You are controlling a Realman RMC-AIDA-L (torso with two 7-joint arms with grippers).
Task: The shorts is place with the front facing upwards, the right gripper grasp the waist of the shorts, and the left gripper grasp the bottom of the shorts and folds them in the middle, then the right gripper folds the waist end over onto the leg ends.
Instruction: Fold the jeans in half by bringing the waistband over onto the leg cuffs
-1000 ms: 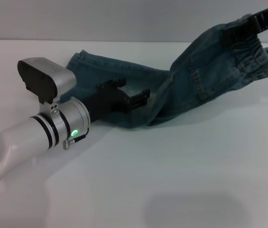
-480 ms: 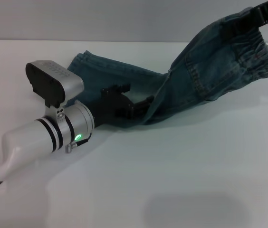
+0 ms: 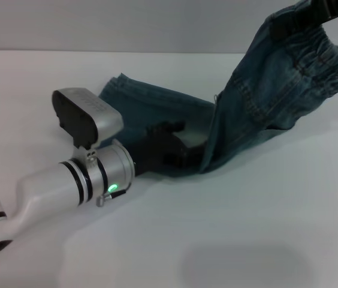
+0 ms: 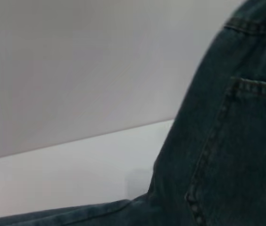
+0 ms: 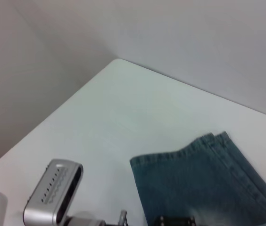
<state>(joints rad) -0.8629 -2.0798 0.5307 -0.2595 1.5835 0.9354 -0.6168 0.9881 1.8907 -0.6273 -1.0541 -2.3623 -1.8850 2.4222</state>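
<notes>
The blue-green denim shorts (image 3: 259, 102) lie folded lengthwise on the white table (image 3: 247, 228). The ruffled waist (image 3: 319, 51) is lifted off the table at the far right and hangs from my right gripper (image 3: 313, 12), which is shut on it at the top edge of the head view. The leg ends (image 3: 118, 87) rest flat at the far left, also seen in the right wrist view (image 5: 203, 183). My left gripper (image 3: 169, 147) sits low on the near edge of the shorts, partly under the hanging denim. The left wrist view shows a stitched pocket (image 4: 232, 155) close up.
The silver-white left arm (image 3: 67, 180) with its camera block (image 3: 88, 117) reaches in from the lower left. The table's far edge meets a grey wall (image 3: 127, 24). A table corner (image 5: 116, 60) shows in the right wrist view.
The right gripper has raised the waist higher and carried it a little leftward. The left arm has slid rightward, further in under the lifted denim.
</notes>
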